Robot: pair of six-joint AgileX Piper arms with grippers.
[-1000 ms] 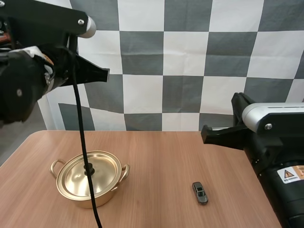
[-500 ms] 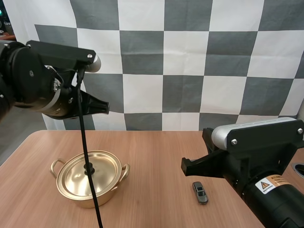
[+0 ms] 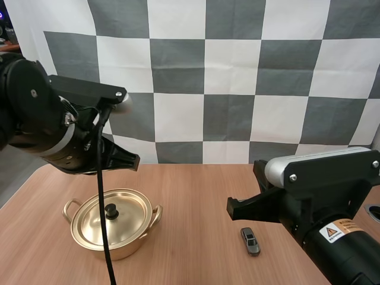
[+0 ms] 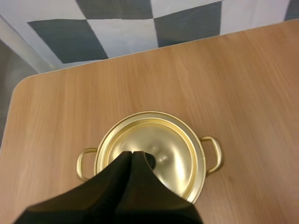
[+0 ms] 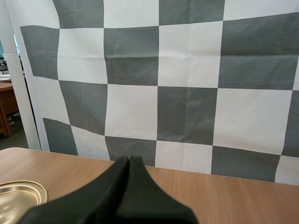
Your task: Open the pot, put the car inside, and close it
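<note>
Both tools pressed together, empty. Left gripper over lid, lid on pot near bench left edge. Right gripper raised; car nearer right edge.

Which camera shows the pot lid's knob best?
The high view: the small black knob sits clear on the round gold metal lid. In the left wrist view the shut left gripper half hides it. The right wrist view catches the lid's rim.

One lidded pot, one car, one table
</note>
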